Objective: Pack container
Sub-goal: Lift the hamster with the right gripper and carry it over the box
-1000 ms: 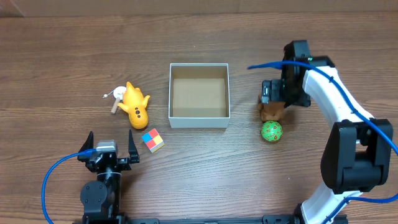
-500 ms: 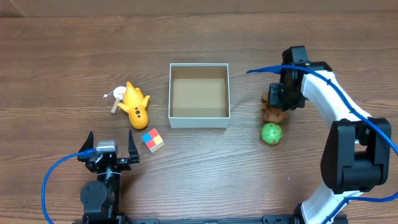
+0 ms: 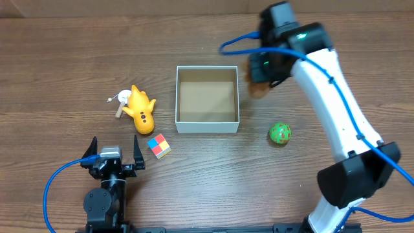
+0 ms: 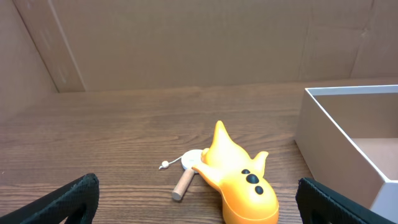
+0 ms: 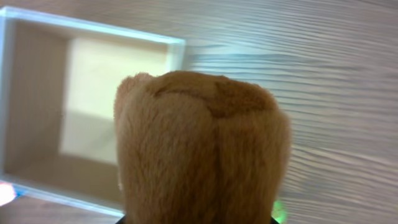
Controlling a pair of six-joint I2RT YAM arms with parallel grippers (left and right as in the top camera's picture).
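The right gripper [image 3: 261, 81] is closed on a brown plush toy [image 3: 259, 90] in the upper centre-right of the overhead frame, apparently raised off the table [image 3: 336, 39]. The container [image 3: 207, 126] lies just left of the toy, with its upper right corner nearest. The container is square, so no long axis applies. The next move is judged to be a short shift left, then release. The left gripper [image 3: 115, 149] sits at the lower left, jaws wide apart and empty, farther from the container.
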